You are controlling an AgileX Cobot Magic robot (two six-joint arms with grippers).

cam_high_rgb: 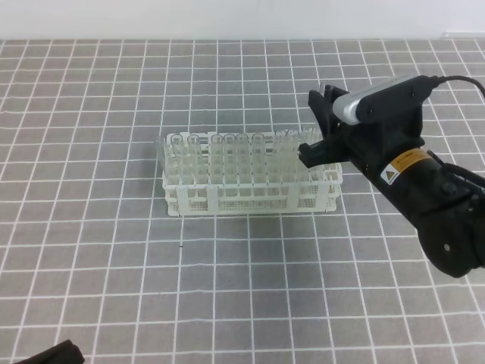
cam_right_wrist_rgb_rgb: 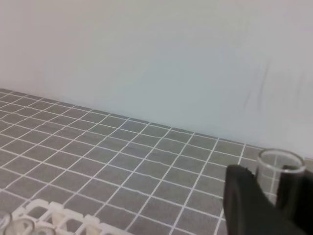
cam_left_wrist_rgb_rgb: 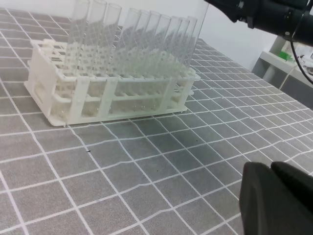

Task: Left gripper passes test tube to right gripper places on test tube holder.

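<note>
The white test tube holder stands mid-table, and several clear tubes stand upright in its near row. My right gripper hovers over the holder's right end. In the right wrist view the right gripper is shut on the test tube, whose open rim shows between the dark fingers. A corner of the holder lies below. My left gripper rests at the table's near left edge, far from the holder. Its fingers are together with nothing between them.
A grey mat with a white grid covers the table, and a white wall stands behind it. The right arm crosses the top right of the left wrist view. A pale shelf stands beyond the table on that side.
</note>
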